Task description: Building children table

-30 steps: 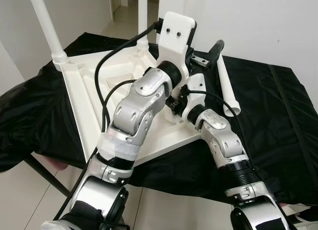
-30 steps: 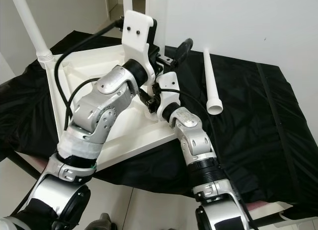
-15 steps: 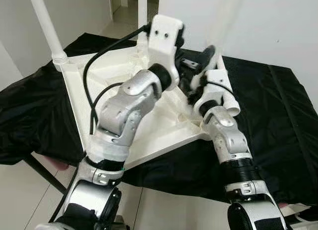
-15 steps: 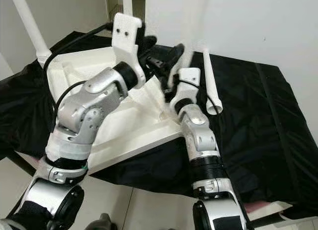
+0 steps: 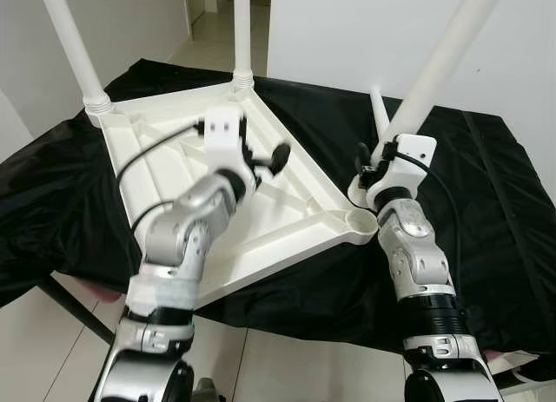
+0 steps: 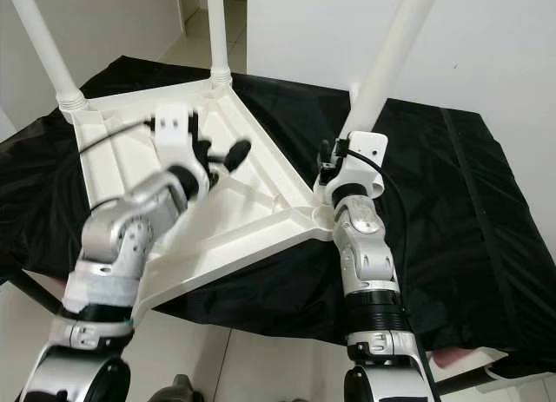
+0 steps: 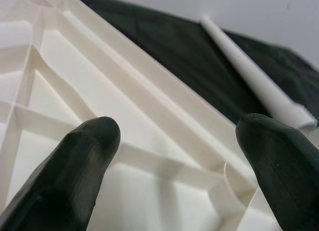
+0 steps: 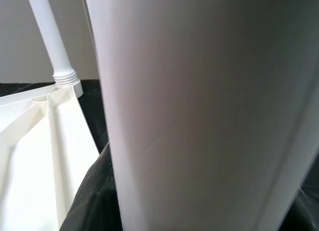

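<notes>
The right gripper (image 5: 375, 161) grasped a white table leg (image 5: 439, 65) tilted over the upturned tabletop's (image 5: 165, 150) near corner socket (image 5: 359, 219). The left gripper (image 7: 174, 156) hovered released above the tabletop's ribs.

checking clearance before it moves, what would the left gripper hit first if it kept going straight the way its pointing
Most likely the ribbed underside of the upturned white tabletop, near its empty corner socket. The left gripper is open and aimed down at it. The loose white leg on the black cloth lies further on, though depth is hard to judge.
</notes>
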`<state>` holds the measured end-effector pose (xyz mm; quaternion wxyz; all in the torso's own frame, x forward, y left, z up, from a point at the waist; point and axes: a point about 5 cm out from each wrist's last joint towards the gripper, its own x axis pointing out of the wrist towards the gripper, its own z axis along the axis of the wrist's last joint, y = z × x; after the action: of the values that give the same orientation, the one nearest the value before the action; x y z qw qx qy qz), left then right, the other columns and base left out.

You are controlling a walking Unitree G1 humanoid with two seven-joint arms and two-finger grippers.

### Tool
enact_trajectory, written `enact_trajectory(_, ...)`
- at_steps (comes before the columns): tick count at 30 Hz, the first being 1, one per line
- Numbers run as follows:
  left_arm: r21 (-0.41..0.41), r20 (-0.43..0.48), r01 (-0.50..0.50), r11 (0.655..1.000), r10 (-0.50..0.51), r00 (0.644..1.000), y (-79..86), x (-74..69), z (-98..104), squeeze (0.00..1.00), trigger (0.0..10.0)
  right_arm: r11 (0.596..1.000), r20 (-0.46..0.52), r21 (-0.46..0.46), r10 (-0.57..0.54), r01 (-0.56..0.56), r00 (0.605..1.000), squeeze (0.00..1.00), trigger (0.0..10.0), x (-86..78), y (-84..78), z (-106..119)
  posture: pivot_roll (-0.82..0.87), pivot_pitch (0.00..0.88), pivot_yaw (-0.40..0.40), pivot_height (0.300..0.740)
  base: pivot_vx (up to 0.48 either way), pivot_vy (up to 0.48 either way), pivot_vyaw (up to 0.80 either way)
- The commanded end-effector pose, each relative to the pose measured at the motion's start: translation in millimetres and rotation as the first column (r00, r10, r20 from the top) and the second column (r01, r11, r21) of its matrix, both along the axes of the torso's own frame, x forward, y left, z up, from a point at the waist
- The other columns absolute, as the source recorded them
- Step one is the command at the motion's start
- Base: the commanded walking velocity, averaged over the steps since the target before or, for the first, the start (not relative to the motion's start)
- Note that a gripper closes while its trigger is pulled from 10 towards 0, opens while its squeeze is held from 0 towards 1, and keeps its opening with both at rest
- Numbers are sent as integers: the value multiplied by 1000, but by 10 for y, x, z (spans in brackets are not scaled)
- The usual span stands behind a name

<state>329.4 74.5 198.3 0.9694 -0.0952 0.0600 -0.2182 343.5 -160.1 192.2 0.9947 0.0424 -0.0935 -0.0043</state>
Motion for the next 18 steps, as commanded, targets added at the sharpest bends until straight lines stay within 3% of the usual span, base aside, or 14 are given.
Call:
enact_trajectory(1, 37, -1, 28, 999, -28, 1000, -50, -21, -34, 0, 10000, 1000, 31, -7, -3, 3, 1000, 0, 10000, -17, -29, 53, 99, 39, -28, 740, 0, 0, 0)
enact_trajectory(4, 186, 28, 214, 959, -223, 975, -307, -193, -250, 0, 10000, 1000, 44, -5, 2, -2, 999, 0, 10000, -8, -5, 84, 97, 39, -25, 740, 0, 0, 0)
enact_trajectory(6, 186, 28, 214, 959, -223, 975, -307, -193, -250, 0, 10000, 1000, 44, -5, 2, -2, 999, 0, 10000, -8, -5, 84, 97, 39, -25, 740, 0, 0, 0)
enact_trajectory(9, 261, 15, 328, 908, -344, 939, -466, -298, -380, 0, 10000, 1000, 50, -3, 0, 1, 999, 0, 10000, -2, 15, 98, 98, 35, -18, 740, 0, 0, 0)
enact_trajectory(12, 281, 16, 360, 890, -380, 925, -506, -333, -407, 0, 10000, 1000, 51, -3, -1, 1, 999, 0, 10000, -3, 16, 100, 98, 35, -18, 740, 0, 0, 0)
enact_trajectory(13, 342, 10, 389, 855, -417, 909, -553, -358, -492, 0, 10000, 1000, 57, -3, -7, 7, 998, 0, 10000, 1, 15, 119, 104, 38, -20, 740, 0, 0, 0)
enact_trajectory(14, 362, 8, 391, 846, -422, 907, -559, -360, -520, 0, 10000, 1000, 59, -2, -7, 8, 998, 0, 10000, 3, 16, 127, 104, 38, -20, 740, 0, 0, 0)
enact_trajectory(18, 367, 7, 408, 836, -441, 898, -586, -370, -540, 0, 10000, 1000, 64, -3, -3, 3, 998, 0, 10000, 12, 35, 139, 104, 33, -25, 740, 0, 0, 0)
